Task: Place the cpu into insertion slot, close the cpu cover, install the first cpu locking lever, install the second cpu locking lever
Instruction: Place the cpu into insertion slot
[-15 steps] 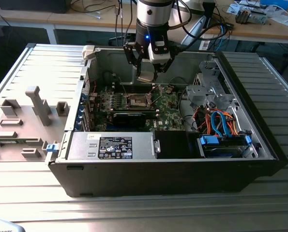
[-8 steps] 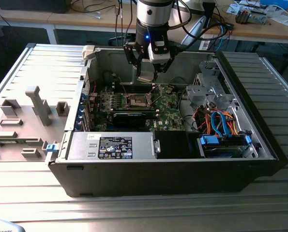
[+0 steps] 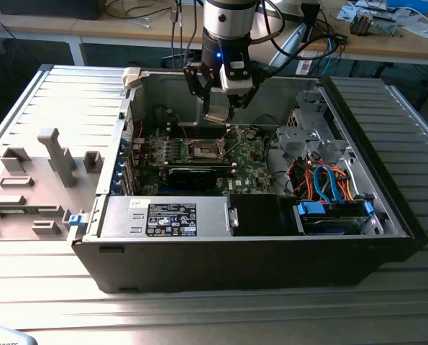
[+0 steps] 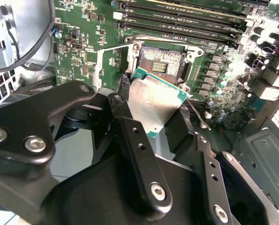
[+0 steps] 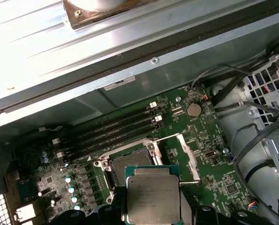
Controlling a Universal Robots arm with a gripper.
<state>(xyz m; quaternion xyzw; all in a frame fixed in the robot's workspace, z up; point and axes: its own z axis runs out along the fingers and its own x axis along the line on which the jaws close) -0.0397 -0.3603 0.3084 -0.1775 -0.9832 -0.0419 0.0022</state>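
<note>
My gripper [image 3: 219,108] hangs inside the open computer case, shut on the cpu [image 3: 217,113]. In both wrist views the cpu [image 4: 153,101] [image 5: 153,197] is a flat silver-grey square on a green edge, pinched between two black fingers [image 4: 130,136]. It hovers slightly tilted above the insertion slot [image 4: 160,58] [image 5: 130,161], apart from it. The slot's contact field lies bare. The cpu cover [image 5: 186,157] [image 4: 109,61] stands swung open beside the slot. A thin locking lever [image 4: 198,115] sticks out by the socket's corner.
The green motherboard [image 3: 249,169] lies on the case floor, with long memory slots [image 5: 116,129] beside the socket. A power supply [image 3: 170,219] fills the near side. A drive cage with blue and orange cables [image 3: 329,187] is at the exterior view's right. Case walls surround the arm.
</note>
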